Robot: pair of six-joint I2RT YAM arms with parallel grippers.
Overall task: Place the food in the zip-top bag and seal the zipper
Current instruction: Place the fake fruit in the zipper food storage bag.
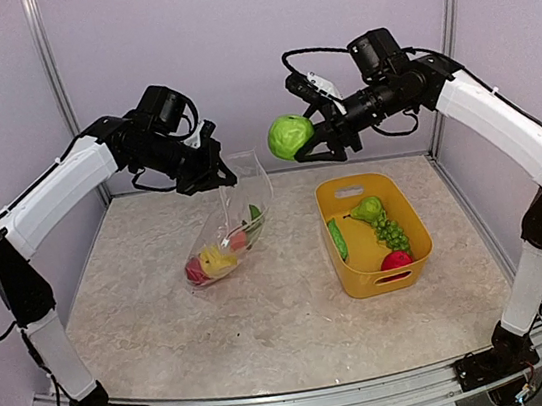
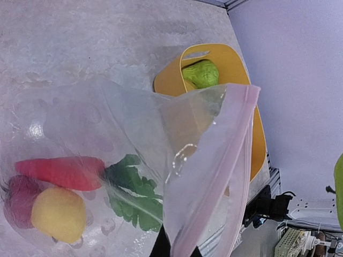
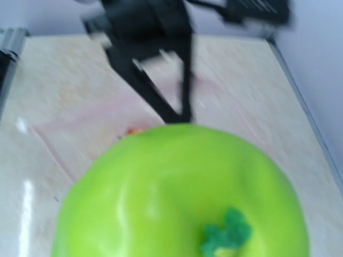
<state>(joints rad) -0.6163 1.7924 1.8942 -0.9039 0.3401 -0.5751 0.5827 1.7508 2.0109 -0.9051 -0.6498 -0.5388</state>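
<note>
My left gripper (image 1: 215, 176) is shut on the mouth edge of the clear zip-top bag (image 1: 231, 224) and holds it up, its lower end resting on the table. The bag holds a red piece, a yellow round fruit (image 2: 58, 214) and a green leafy piece (image 2: 134, 193). Its zipper strip (image 2: 228, 160) runs along the open mouth. My right gripper (image 1: 309, 142) is shut on a round green fruit (image 1: 290, 136), held in the air right of the bag; the fruit fills the lower half of the right wrist view (image 3: 182, 198). Its fingers are hidden there.
A yellow basket (image 1: 348, 192) stands right of the bag with a green cucumber (image 1: 338, 238), a green pear-shaped fruit (image 1: 368, 210), green grapes (image 1: 393, 234) and a red round fruit (image 1: 396, 260). Walls and metal posts close in the table's back and sides.
</note>
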